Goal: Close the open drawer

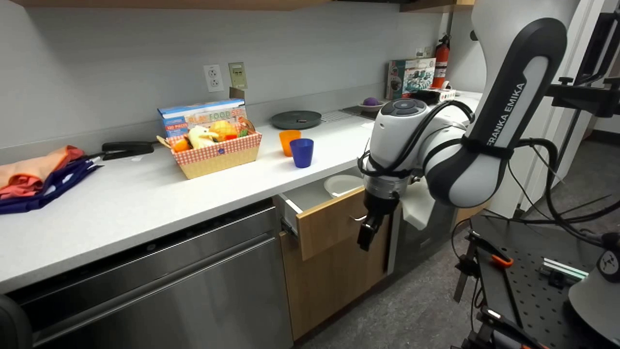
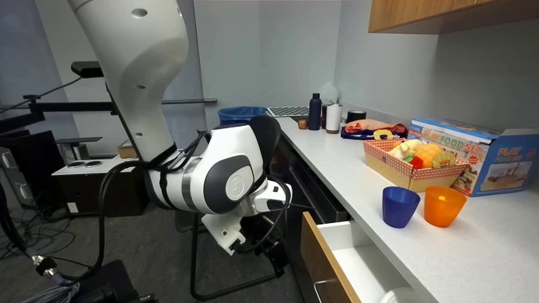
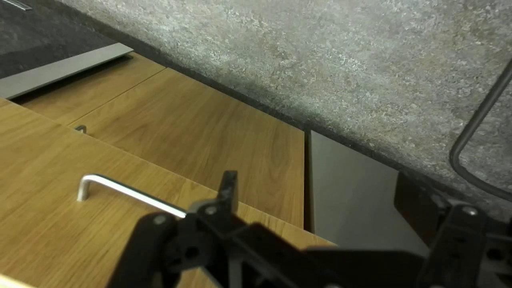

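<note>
Because the drawer [image 1: 324,229] juts out beneath the counter [image 1: 145,213] and your gripper [image 3: 318,194] (fingers [image 3: 229,190] spread wide, holding nothing) hangs near the handle [image 3: 136,195], you risk one finger hooking that bar or shoving off-centre, which could skew the drawer and jam its slide [image 1: 289,227].
</note>
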